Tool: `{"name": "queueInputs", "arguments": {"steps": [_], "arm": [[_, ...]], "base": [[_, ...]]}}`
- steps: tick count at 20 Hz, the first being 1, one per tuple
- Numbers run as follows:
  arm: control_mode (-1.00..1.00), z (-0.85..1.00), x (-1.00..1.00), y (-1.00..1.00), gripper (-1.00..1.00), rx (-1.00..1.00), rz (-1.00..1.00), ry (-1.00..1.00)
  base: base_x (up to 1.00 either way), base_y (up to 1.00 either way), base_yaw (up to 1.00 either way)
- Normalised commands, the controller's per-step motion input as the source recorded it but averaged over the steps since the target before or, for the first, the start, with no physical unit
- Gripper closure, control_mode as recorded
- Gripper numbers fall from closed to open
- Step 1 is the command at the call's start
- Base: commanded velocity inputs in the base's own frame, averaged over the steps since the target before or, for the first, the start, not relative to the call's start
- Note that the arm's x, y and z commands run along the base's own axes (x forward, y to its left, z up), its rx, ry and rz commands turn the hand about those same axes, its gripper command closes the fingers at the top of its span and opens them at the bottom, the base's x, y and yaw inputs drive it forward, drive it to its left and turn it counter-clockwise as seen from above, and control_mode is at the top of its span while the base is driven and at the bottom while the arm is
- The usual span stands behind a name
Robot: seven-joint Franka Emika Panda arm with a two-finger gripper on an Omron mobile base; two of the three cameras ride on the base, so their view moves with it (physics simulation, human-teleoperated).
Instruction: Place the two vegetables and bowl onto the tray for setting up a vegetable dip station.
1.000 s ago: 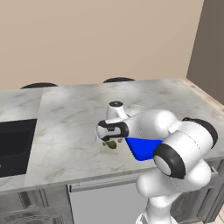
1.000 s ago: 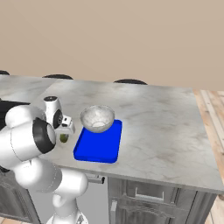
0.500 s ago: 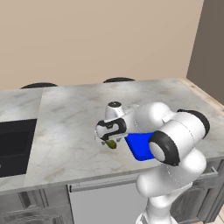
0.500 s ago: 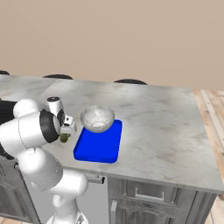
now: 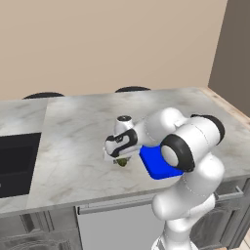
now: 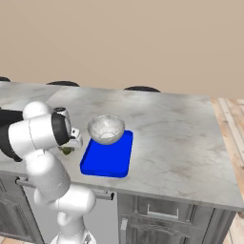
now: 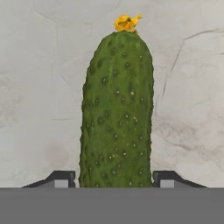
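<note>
While gripper [image 7: 115,178] straddles cucumber [image 7: 117,113] beside tray [image 6: 108,157] with jaws apart, close squarely mid-body before lifting off counter [image 7: 39,87].

Kitchen island, beige wall behind.
Grey-veined marble countertop [image 6: 181,128]; black sink [image 5: 17,163] at left; wood floor [image 6: 232,119] at right.

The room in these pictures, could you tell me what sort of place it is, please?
Most likely a rendered home kitchen: a marble-topped counter with cabinet fronts below, a dark sink set into it, and a bowl and cucumber laid out.
</note>
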Motion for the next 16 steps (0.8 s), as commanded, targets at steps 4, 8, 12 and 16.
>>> {"name": "queueInputs", "arguments": {"steps": [4, 8, 12, 16], "arm": [[-1.00, -0.21, 0.00, 0.05, 1.00, 0.00, 0.00, 0.04], [-1.00, -0.04, 0.00, 0.00, 1.00, 0.00, 0.00, 0.01], [-1.00, 0.18, -0.10, 0.01, 1.00, 0.00, 0.00, 0.00], [-1.00, 0.32, -0.23, 0.01, 1.00, 0.00, 0.00, -0.01]], "base": [[0.00, 0.00, 0.00], [0.00, 0.00, 0.00], [0.00, 0.00, 0.00], [0.00, 0.00, 0.00]]}}
